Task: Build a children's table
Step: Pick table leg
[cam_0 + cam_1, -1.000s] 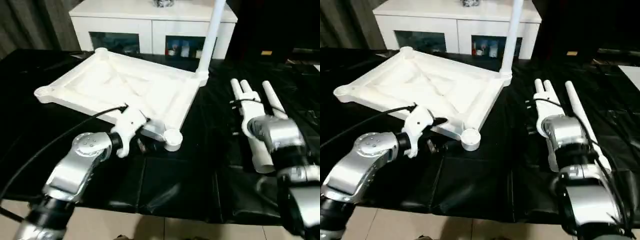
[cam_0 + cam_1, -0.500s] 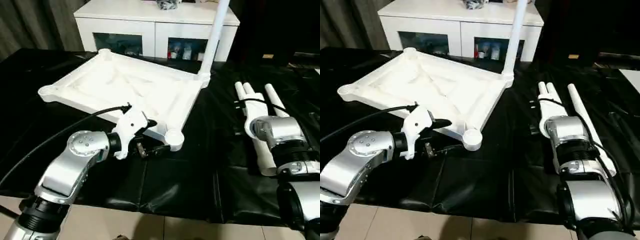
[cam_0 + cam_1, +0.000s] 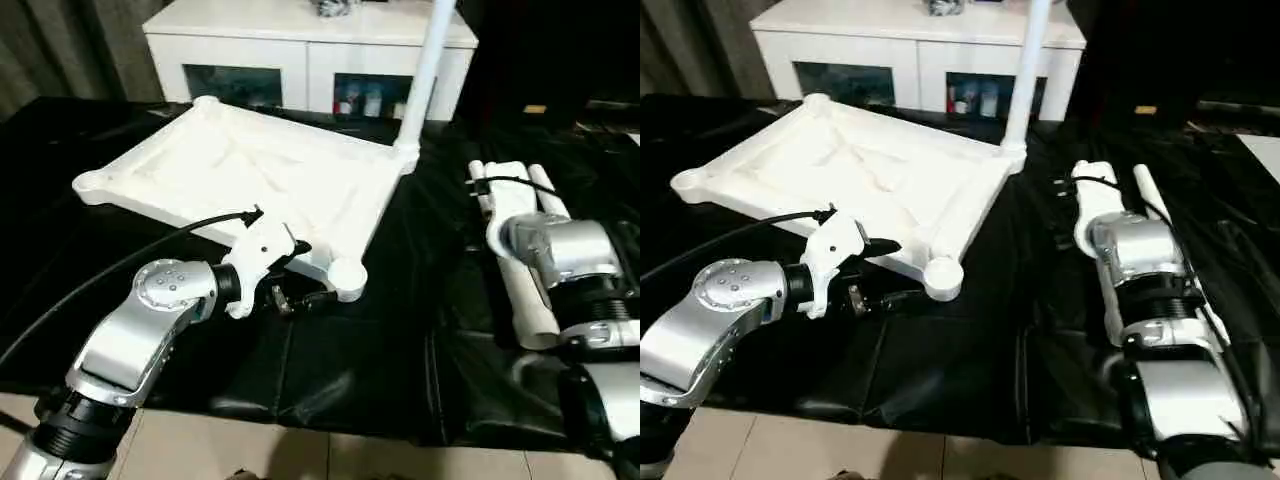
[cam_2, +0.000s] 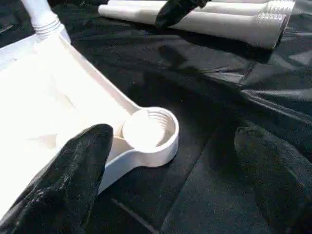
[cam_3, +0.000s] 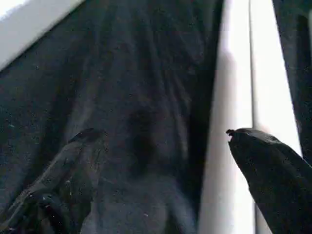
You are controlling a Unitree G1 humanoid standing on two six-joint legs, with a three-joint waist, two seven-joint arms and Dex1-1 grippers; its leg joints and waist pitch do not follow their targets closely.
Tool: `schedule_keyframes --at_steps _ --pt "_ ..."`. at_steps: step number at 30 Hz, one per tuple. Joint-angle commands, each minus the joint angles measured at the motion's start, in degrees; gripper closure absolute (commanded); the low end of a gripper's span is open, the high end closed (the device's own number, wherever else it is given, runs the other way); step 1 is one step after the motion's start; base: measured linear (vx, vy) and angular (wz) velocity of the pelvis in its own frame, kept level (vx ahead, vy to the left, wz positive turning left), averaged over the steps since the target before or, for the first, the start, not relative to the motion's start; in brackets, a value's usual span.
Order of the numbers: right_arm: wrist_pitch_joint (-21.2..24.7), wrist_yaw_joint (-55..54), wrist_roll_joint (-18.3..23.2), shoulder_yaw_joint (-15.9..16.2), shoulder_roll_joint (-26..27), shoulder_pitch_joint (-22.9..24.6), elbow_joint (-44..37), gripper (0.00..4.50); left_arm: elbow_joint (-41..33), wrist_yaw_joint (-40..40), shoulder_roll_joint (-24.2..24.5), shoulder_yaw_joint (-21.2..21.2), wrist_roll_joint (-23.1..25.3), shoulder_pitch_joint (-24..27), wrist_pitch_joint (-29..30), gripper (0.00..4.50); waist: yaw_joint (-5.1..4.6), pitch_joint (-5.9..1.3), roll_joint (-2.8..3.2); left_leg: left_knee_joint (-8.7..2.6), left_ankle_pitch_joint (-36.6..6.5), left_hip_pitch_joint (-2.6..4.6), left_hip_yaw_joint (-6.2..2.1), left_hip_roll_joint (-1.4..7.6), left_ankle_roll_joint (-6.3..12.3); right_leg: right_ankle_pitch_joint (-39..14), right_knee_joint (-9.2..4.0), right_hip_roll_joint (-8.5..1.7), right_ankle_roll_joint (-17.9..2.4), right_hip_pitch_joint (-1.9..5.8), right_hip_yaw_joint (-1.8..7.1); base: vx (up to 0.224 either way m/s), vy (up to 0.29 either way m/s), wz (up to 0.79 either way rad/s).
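One leg (image 3: 424, 72) already stands upright in the far right corner socket of the tabletop (image 3: 250, 170), which lies underside up on the black-covered worktop (image 3: 350, 370); the leg's upper end is cut off by the picture's top edge. We see the tabletop turned at an angle, its near corner socket (image 3: 346, 278) empty and pointing toward us, its left corner socket (image 3: 90, 184) and far corner socket (image 3: 205, 103) empty as well.

Our left claw (image 4: 170, 161) hangs just before the near corner socket with its two fingers spread wide, gripping nothing; one finger (image 4: 73, 180) lies over the tabletop's rim beside the socket, the other over bare black cover. We cannot tell whether that finger touches the rim. There is open dark cover in front of and to the right of this socket.

To the right, well apart from the tabletop, the loose legs (image 3: 1110, 290) lie side by side on the cover, mostly hidden under our right forearm (image 3: 1130, 255), so we cannot count them with certainty. Our right claw (image 5: 165, 161) is open, its fingers parted above the cover with one finger (image 5: 268, 165) over a leg; contact is unclear.

Between tabletop and loose legs runs a free strip of black cover. Behind the worktop stands a white cabinet (image 3: 300, 50) with dark glass doors.
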Motion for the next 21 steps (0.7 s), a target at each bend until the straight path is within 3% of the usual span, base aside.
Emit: schedule_keyframes --at_steps 1,6,12,21 --pt "0.6 -1.5 -1.5 0.4 -0.9 -0.5 0.8 0.07 -0.4 -0.1 0.2 -0.7 0.5 -0.6 -0.2 0.0 -0.18 -3.68 -0.11 -3.93 -11.9 1.43 -1.14 2.38 -1.88 -12.3 -3.39 -2.95 -12.6 2.52 2.31 0.0 0.0 0.0" --pt "1.2 -1.2 -3.1 3.0 -1.6 1.0 3.6 0.07 -0.7 0.1 0.0 -1.0 0.2 -0.6 0.1 0.0 -0.27 -3.72 -0.18 -3.79 -11.5 1.29 -1.08 2.28 -1.5 -11.4 -3.36 -2.95 -13.0 2.65 2.33 0.0 0.0 0.0" --pt "2.2 0.8 -2.5 3.2 -0.9 2.1 4.4 0.07 -0.9 -0.2 0.2 -1.2 -0.1 -0.8 0.4 0.0 -0.27 -3.73 -0.16 -3.78 -11.6 1.26 -1.13 2.33 -1.2 -11.6 -3.34 -2.96 -13.0 2.74 2.3 0.0 0.0 0.0" --pt "5.5 1.9 -1.6 3.6 -0.4 0.9 -2.0 0.07 -2.1 -0.9 -0.5 -0.6 -2.1 -1.7 1.1 0.0 -0.25 -3.7 -0.06 -3.82 -11.9 1.37 -1.18 2.43 -1.43 -11.7 -3.29 -2.91 -13.0 2.67 2.31 0.0 0.0 0.0"
